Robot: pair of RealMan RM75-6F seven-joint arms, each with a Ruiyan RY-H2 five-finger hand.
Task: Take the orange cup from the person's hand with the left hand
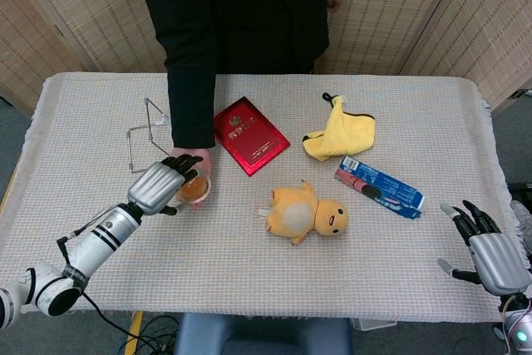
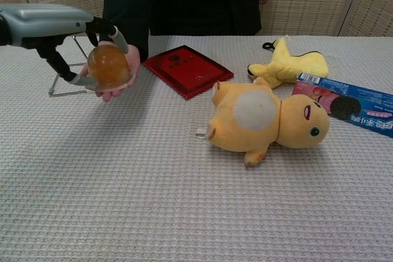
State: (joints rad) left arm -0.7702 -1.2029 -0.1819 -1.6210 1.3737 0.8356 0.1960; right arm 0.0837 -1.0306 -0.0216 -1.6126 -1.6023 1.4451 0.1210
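Note:
The orange cup [image 1: 197, 189] [image 2: 108, 65] lies in the person's upturned hand [image 1: 200, 158] [image 2: 127, 73] over the table's left side. My left hand [image 1: 160, 184] [image 2: 64, 26] reaches in from the left and brackets the cup, fingers [image 2: 115, 34] over its top and thumb [image 2: 81, 80] against its lower left side. The fingers are still spread and the cup rests on the person's palm. My right hand [image 1: 490, 247] hovers open at the table's near right corner, holding nothing; only the head view shows it.
A wire stand [image 1: 148, 126] [image 2: 64, 81] sits just behind my left hand. A red booklet [image 1: 249, 135], a yellow cloth [image 1: 341, 130], a yellow plush toy [image 1: 307, 214] and a blue biscuit packet [image 1: 378, 189] lie across the middle and right.

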